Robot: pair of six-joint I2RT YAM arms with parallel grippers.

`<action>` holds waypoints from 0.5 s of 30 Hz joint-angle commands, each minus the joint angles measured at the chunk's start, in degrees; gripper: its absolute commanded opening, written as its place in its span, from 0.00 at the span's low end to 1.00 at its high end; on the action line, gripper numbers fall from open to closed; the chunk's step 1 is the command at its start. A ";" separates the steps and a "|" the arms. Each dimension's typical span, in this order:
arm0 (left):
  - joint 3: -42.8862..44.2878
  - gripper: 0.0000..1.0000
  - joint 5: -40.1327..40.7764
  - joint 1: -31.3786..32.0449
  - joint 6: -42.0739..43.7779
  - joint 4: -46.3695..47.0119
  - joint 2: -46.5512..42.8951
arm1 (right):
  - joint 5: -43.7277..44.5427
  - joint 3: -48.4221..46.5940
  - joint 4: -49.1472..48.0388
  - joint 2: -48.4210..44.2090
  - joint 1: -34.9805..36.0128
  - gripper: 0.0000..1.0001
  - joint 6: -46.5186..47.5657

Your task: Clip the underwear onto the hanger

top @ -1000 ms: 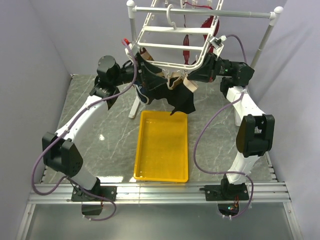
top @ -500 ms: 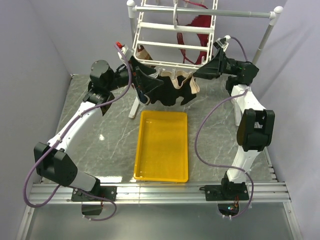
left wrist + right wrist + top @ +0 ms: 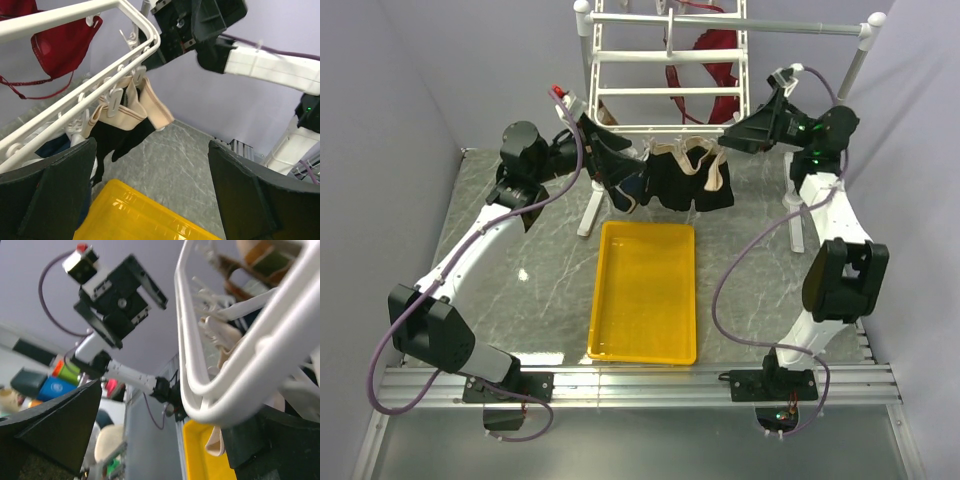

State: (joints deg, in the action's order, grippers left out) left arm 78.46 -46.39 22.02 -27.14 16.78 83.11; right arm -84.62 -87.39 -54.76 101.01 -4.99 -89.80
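The underwear, black with a beige waistband, hangs from clips along the front bar of the white hanger. In the left wrist view the underwear dangles under the hanger, ahead of my left gripper. That left gripper is open and empty at the rack's front left corner. My right gripper stands open at the front right corner. Seen from the right wrist, the hanger rim crosses between the spread fingers of the right gripper, nearer the right one, with the beige waistband below.
A yellow tray lies on the marble table under the rack. A navy pair hangs left of the underwear and a red garment hangs further back. The white pole stand holds the rack; purple walls stand close on both sides.
My right gripper opened and drew back to the right. The tilted hanger swung back and levelled out, and the underwear now hangs freely from its clips. The left arm eased back.
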 commanded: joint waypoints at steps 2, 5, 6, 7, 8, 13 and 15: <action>-0.76 0.99 0.69 -0.93 -0.99 2.21 -1.11 | 8.14 -4.59 40.35 -7.49 -1.69 1.00 31.11; -1.11 0.99 1.04 -1.54 -0.55 0.90 -1.90 | 14.47 -8.14 66.32 -8.64 -1.77 1.00 50.22; -1.11 0.99 1.91 -1.72 -0.03 0.02 -2.34 | 15.87 -7.88 73.06 -8.99 -1.77 1.00 55.47; -0.68 0.99 2.53 -1.81 0.59 -1.12 -2.51 | 19.46 -7.70 76.61 -9.25 -1.86 1.00 58.48; -0.41 0.99 2.79 -1.98 1.29 -2.17 -2.52 | 21.49 -7.09 83.17 -9.43 -2.04 1.00 61.82; 0.12 0.99 4.29 -4.70 0.60 -8.59 -3.92 | 29.59 -1.82 87.37 -13.99 -2.39 1.00 73.79; 1.25 0.99 3.86 -6.28 2.16 -15.31 -4.19 | 31.09 0.64 85.97 -17.07 -2.91 1.00 75.03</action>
State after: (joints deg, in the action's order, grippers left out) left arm 77.80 -43.35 17.63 -26.48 9.39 81.69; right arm -59.44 -88.66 25.02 89.58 -7.14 -24.88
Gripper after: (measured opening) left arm 0.994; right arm 0.997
